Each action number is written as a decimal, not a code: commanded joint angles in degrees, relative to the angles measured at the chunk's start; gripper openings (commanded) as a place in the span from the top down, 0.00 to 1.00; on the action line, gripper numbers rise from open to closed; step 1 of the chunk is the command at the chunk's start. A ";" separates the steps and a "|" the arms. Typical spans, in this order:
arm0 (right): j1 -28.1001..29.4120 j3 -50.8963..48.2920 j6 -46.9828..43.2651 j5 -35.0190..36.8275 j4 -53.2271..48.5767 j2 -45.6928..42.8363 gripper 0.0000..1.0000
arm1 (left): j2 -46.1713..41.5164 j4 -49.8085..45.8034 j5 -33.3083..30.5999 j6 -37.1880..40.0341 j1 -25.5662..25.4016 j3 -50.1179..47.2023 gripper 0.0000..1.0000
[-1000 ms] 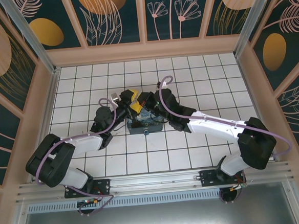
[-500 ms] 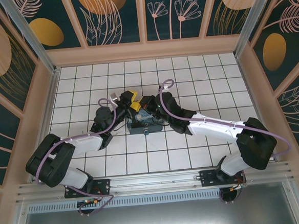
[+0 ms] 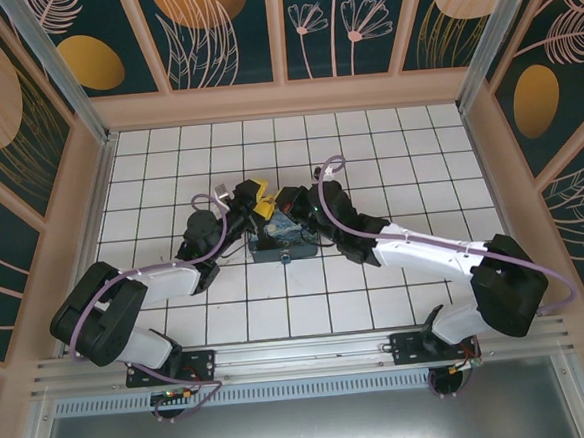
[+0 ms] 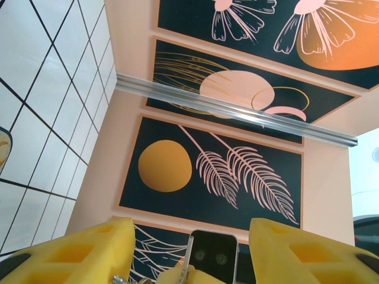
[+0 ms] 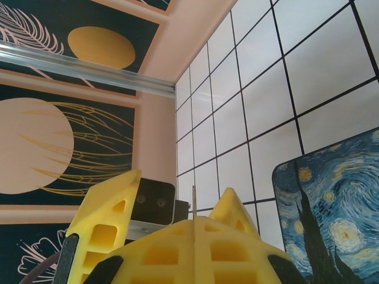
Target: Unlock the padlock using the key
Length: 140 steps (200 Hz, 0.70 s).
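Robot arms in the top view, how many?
2: the left arm reaches in from the lower left, the right arm from the lower right; none look hidden.

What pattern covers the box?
The box has blue swirls with yellow stars; best in the right wrist view.

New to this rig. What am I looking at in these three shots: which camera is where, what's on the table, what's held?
Two robot arms are bolted at the near edge of a white tiled table inside a walled booth. The overhead picture comes from a fixed camera above and behind them. The other two come from a camera on each wrist, looking along that arm's yellow fingers. A blue painted box lies on the table, and both grippers meet close by it. The right gripper is shut on the key, a thin metal blade poking out between its fingers. Whether a padlock is clamped between the fingers of the left gripper, which is part open, is unclear.
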 commanded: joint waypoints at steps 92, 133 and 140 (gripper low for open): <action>-0.33 -1.75 0.48 1.30 1.33 -2.04 1.00 | -0.06 0.55 -1.11 2.12 -0.30 -0.11 0.58; -0.40 -1.28 0.29 1.31 1.31 -2.05 1.00 | 0.11 0.12 -1.11 2.27 -0.33 -0.09 0.59; -0.37 -1.15 0.19 1.35 1.33 -2.05 1.00 | 0.13 0.03 -1.11 2.36 -0.32 -0.11 0.59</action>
